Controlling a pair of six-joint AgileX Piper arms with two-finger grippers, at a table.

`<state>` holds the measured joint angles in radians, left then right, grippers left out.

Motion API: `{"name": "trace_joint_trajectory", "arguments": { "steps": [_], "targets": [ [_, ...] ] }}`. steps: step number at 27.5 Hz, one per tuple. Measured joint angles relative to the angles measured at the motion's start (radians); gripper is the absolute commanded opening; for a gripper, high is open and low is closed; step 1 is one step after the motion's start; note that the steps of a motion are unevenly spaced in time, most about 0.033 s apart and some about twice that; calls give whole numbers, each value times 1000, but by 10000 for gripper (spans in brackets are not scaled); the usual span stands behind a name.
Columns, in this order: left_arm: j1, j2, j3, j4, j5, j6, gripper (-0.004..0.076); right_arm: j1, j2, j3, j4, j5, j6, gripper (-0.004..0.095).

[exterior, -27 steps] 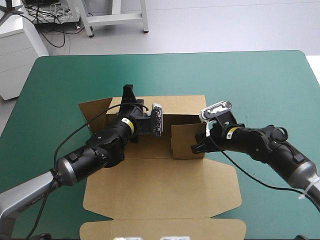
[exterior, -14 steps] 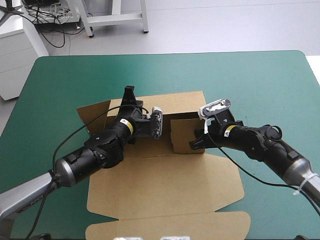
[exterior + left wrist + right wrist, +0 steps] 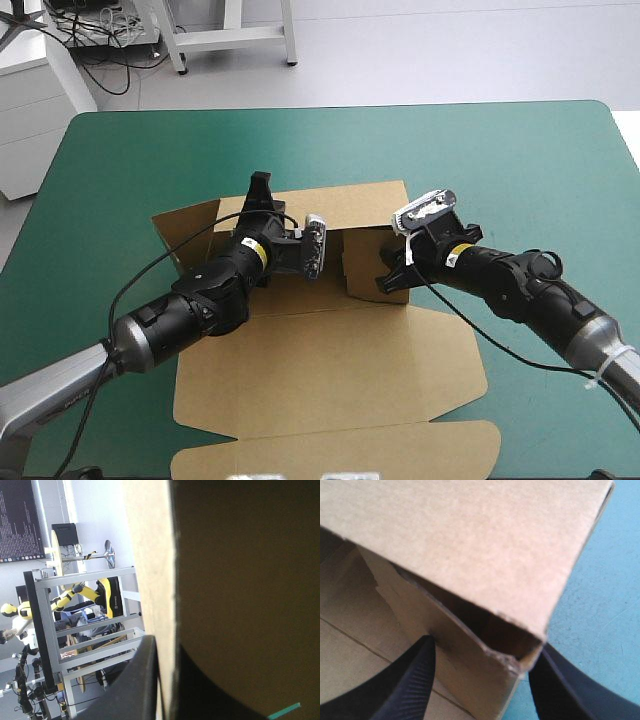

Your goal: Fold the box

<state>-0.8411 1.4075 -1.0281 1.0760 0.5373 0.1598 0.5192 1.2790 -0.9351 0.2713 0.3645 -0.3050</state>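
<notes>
Now: box (image 3: 330, 370) sits mid-table on teal-green cover (image 3: 520, 160), rear walls up, front lid flat. My left gripper (image 3: 167, 690) clenched on raised far wall. My right gripper (image 3: 485, 647) released, fingers wide apart, straddling right wall's corner.

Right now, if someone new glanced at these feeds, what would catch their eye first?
The brown box, half raised in the middle of the teal-green table, its lid flat toward the near edge. The left gripper is clamped on the raised far wall, while the right gripper stands open astride a wall corner on the box's right side.
</notes>
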Motion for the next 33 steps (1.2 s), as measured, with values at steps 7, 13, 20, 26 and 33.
{"name": "trace_joint_trajectory", "arguments": {
  "steps": [7,13,20,26,33],
  "targets": [
    [0,0,1,0,6,5,-10,-1,87,-1,2,-65,33,307],
    [0,0,2,0,17,7,-10,-11,97,-2,-1,-81,54,-13],
    [0,0,2,0,24,7,-9,-12,101,-2,7,-93,64,-13],
    [-24,-18,3,-9,57,7,57,-12,105,-2,15,-107,71,-12],
    [-122,-67,17,-105,162,-16,412,-7,111,-2,34,-125,77,-12]
  ]
}}
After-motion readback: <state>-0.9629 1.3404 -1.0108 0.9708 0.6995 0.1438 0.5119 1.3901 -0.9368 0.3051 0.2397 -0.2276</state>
